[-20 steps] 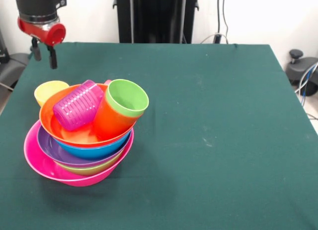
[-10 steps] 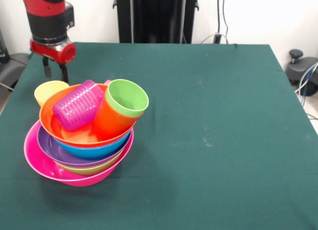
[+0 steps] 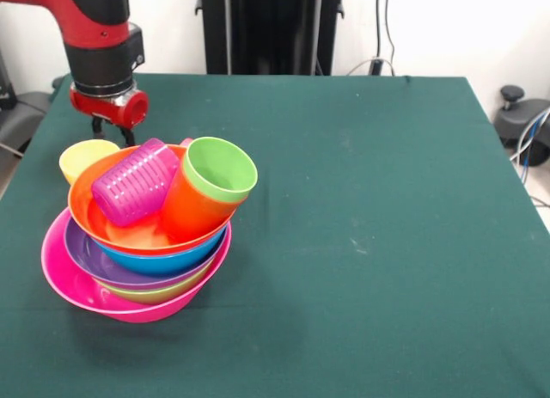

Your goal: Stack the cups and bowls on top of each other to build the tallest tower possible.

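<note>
Pink bowl (image 3: pixel 64 282) sitting on the green bench (image 3: pixel 369 226) at left, carrying nested green, purple, blue and orange bowls (image 3: pixel 142 235); yellow cup (image 3: pixel 84 159) standing just behind; end effector (image 3: pixel 113 133) low at the table just behind the tower's far rim, fingers slightly parted, gripping nothing; purple cup (image 3: pixel 136 182) lying tilted in the orange bowl; green cup (image 3: pixel 219 170) nesting in an orange cup (image 3: pixel 193 213), leaning right

One front camera looks across the green table (image 3: pixel 361 200) toward the robot's pedestal (image 3: pixel 271 28), fairly close
</note>
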Motion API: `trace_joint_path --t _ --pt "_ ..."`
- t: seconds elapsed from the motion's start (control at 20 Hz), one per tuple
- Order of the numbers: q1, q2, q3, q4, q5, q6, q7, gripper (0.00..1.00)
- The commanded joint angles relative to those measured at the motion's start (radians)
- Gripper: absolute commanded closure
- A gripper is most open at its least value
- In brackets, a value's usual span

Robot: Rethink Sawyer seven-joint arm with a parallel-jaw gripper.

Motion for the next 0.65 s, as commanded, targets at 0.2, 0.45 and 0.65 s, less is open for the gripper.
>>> trace_joint_path --t 0.2,0.45,0.65 --pt "-0.016 -0.099 0.131 -0.001 -0.032 0.065 -0.182 0.0" --pt "-0.048 -0.24 0.192 0.081 0.038 0.172 -0.221 0.0" --pt "-0.066 -0.316 0.229 0.118 0.086 0.242 -0.229 0.0"
